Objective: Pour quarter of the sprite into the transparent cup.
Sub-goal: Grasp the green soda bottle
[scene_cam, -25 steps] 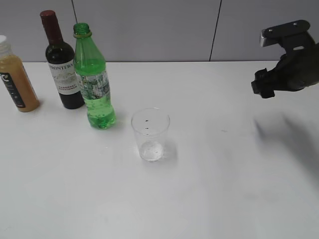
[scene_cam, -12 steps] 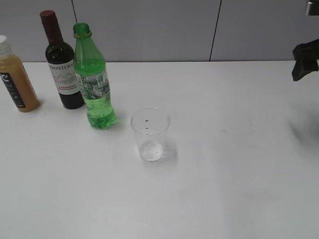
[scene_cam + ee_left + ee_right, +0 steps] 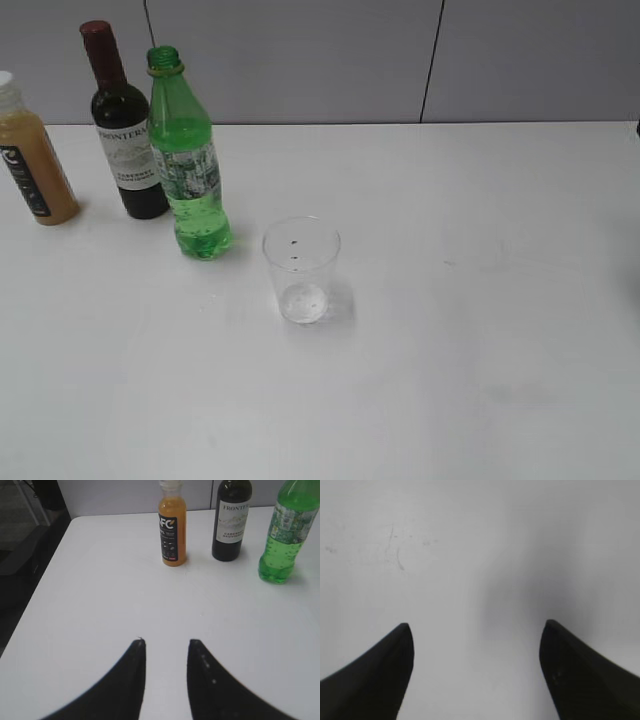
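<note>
The sprite [image 3: 190,160], a tall green bottle with no cap, stands upright on the white table at the back left; it also shows in the left wrist view [image 3: 284,532]. The transparent cup [image 3: 301,268] stands upright to its right, nearer the front, with only a little liquid at the bottom. My left gripper [image 3: 166,642] is open and empty over bare table, well short of the bottles. My right gripper [image 3: 476,626] is wide open and empty over bare table. Neither gripper shows in the exterior view.
A dark wine bottle [image 3: 124,130] stands just left of the sprite and shows in the left wrist view [image 3: 232,520]. An orange juice bottle [image 3: 32,155] stands at the far left, also in the left wrist view [image 3: 172,525]. The table's left edge [image 3: 55,555] drops off.
My right arm has drawn back to the right and left the exterior view. The bottles and the cup have not moved.
</note>
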